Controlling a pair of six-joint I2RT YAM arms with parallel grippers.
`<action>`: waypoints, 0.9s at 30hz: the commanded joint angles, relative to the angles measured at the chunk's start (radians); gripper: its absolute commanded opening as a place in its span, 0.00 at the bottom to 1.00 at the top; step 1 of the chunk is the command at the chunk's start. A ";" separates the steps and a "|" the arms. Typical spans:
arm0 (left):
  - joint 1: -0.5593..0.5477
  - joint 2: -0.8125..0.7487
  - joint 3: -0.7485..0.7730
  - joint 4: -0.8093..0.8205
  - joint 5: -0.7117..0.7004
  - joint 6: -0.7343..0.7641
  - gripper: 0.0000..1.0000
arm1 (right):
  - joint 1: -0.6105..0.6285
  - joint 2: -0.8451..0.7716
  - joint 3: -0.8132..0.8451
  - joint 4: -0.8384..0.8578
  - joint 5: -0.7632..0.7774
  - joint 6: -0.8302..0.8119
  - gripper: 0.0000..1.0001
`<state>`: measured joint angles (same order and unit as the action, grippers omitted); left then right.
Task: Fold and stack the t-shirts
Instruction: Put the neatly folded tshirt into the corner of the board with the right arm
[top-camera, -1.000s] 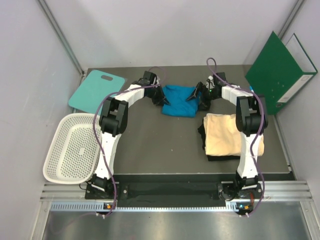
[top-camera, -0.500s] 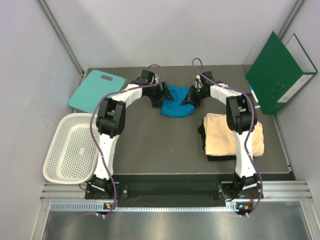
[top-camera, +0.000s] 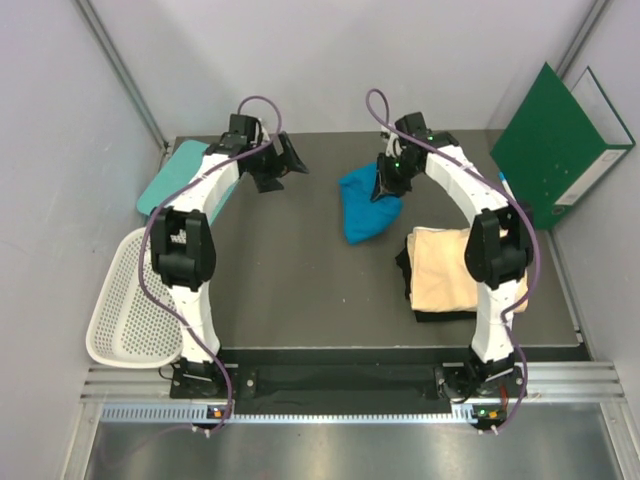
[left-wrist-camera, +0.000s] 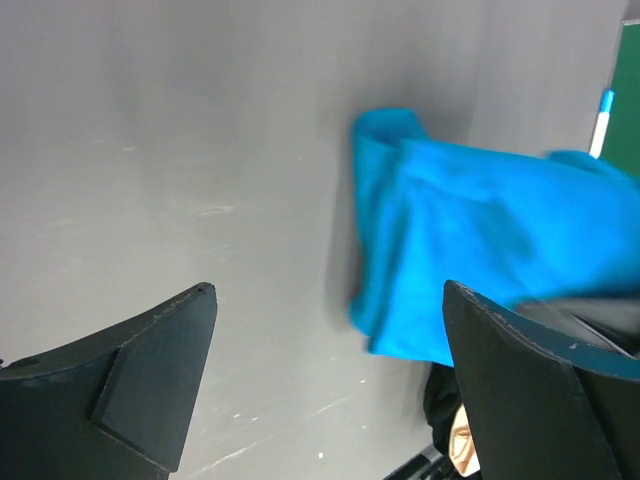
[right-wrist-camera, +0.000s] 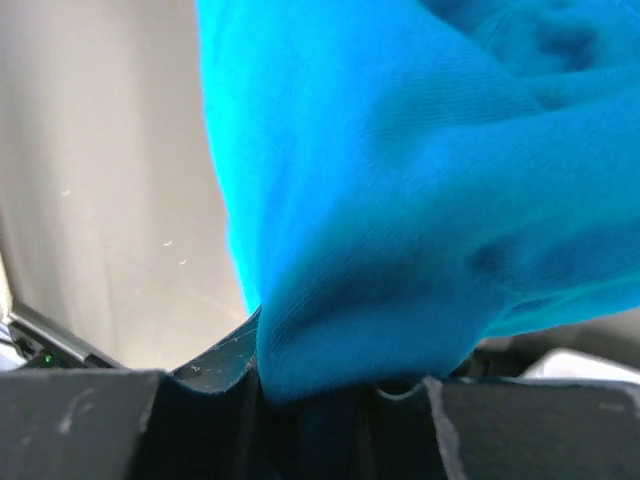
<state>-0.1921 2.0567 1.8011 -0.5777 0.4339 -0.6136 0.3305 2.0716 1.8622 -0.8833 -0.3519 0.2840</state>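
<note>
Well, I take the folded cream t-shirt (top-camera: 455, 268) as my landmark; it lies on the dark table (top-camera: 300, 290) with a black t-shirt showing under its left edge. Far to the left of it, at the table's edge, stands the white mesh basket (top-camera: 125, 310). Beyond that basket lies the teal board (top-camera: 180, 175), and my left arm crosses over a part of it. To the right of the cream t-shirt and further back, a green binder (top-camera: 560, 150) leans against the wall. Nothing stands between the cream t-shirt and the blue t-shirt (top-camera: 365, 205); the bare table is the only thing there. The blue t-shirt is bunched up and sits just beyond the far left corner of the cream one, near it but apart. My right pincer (top-camera: 385, 185) is clamped on its upper part, and in the right wrist view the cloth (right-wrist-camera: 400, 180) is gathered into the closed jaws (right-wrist-camera: 320, 385). The rest of it hangs down towards the cream t-shirt, and I cannot tell whether its lower end touches the table. My left pincer (top-camera: 290, 160) is well to the left of the blue t-shirt, with its fingers wide apart and nothing between them; its wrist view shows the blue cloth (left-wrist-camera: 480, 230) beyond the right finger, not touching it. I count three t-shirts, one basket, one board, one binder and my two pincers.
</note>
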 joint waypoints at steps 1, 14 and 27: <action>-0.010 -0.049 -0.087 -0.060 0.000 0.037 0.99 | 0.030 -0.134 0.117 -0.100 0.039 -0.060 0.13; -0.015 -0.152 -0.359 0.026 0.000 0.026 0.99 | -0.005 -0.609 -0.164 -0.236 0.093 -0.022 0.14; -0.038 -0.113 -0.322 0.012 0.011 0.037 0.99 | -0.191 -0.969 -0.656 -0.267 0.100 -0.049 0.15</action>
<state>-0.2176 1.9671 1.4437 -0.5789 0.4294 -0.5976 0.2184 1.1534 1.2648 -1.1461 -0.2489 0.2607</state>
